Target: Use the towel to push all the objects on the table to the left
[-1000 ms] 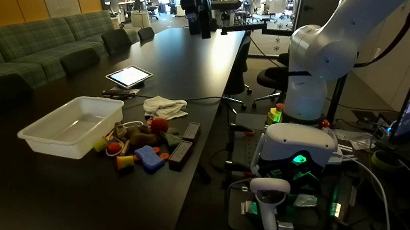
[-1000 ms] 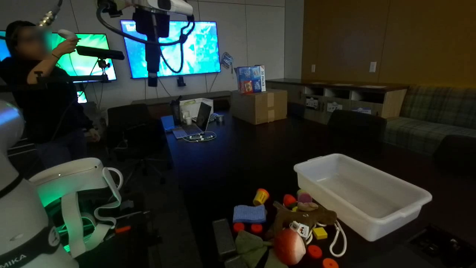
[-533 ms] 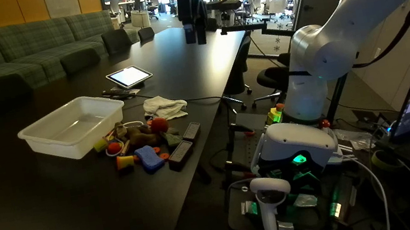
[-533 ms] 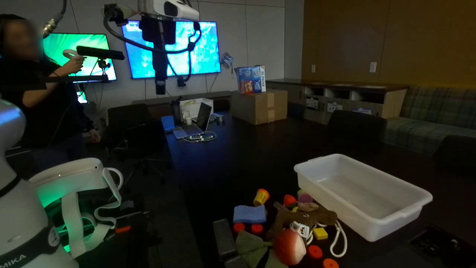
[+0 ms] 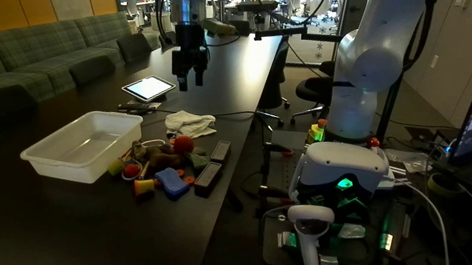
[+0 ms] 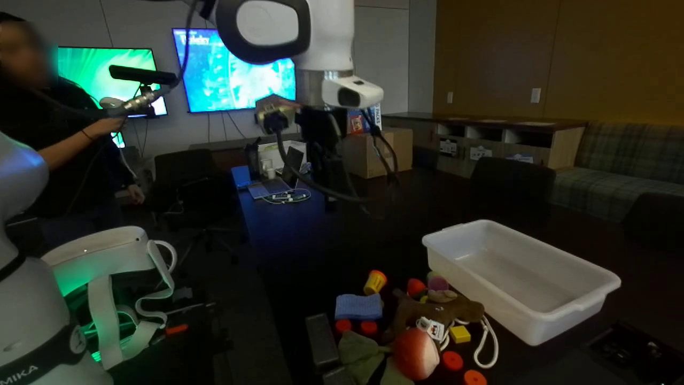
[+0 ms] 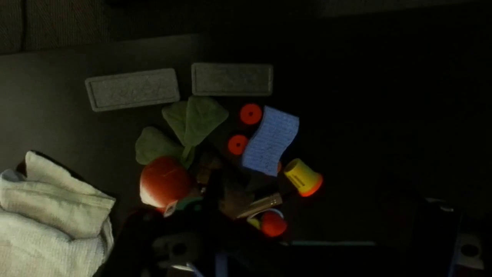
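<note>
While the 1 towel (image 5: pixel 190 124) lies crumpled on the bench (image 5: pixel 103 258), next to a heap of small things (image 5: pixel 164 159), nothing grips it. The 1 claw (image 5: pixel 191 84) hangs in the air above the bench, its 2 jaws spread and nothing visible between them, not touching the towel. I judge the step in hand to be the approach to the towel, with the pushing not yet begun. The next move calls for bringing the claw over the towel, lowering it, pinching a raised fold, then setting the bunched towel low against the heap; soft as it looks, it may buckle under a thin grip. Outward from the towel, the count runs: 1 red-and-white plush ball (image 7: pixel 165 181) with green leaves (image 7: pixel 201 121), 1 brown plush animal (image 6: pixel 454 309) lying close against it, 1 small yellow block (image 6: pixel 459 335), 4 orange-red discs (image 6: pixel 452 361) showing plainly in an exterior view, 1 small red toy (image 7: pixel 273 224), 1 blue sponge (image 7: pixel 271 140), 1 yellow cup (image 7: pixel 303 177) on its side, and 2 dark oblong blocks (image 7: pixel 232 79) near the bench's edge. Some smaller pieces (image 7: pixel 261 206) in the tangle overlap too much to count. Beside the heap stands 1 white tub (image 5: pixel 60 169), and well apart from the heap sits 1 tablet (image 5: pixel 148 88) with a bright screen.
</note>
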`<state>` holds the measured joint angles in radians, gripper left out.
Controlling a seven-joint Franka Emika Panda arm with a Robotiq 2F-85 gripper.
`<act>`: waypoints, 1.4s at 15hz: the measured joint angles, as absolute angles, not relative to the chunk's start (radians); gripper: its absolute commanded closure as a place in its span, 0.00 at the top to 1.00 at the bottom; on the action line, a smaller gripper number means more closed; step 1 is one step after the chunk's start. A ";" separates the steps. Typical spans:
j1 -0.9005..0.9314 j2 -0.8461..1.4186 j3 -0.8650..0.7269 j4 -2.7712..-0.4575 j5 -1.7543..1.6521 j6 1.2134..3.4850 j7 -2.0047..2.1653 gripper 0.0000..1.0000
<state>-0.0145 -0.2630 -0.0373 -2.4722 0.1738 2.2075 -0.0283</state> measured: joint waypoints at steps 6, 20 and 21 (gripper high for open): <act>-0.066 0.103 -0.088 -2.351 0.175 2.500 -0.061 1.00; -0.293 0.689 -0.110 -1.840 0.176 2.570 -0.040 1.00; -0.304 0.721 -0.110 -1.806 0.177 2.558 -0.035 1.00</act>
<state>-0.3044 0.7211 -0.1098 -1.8063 0.1768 2.5582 -0.0353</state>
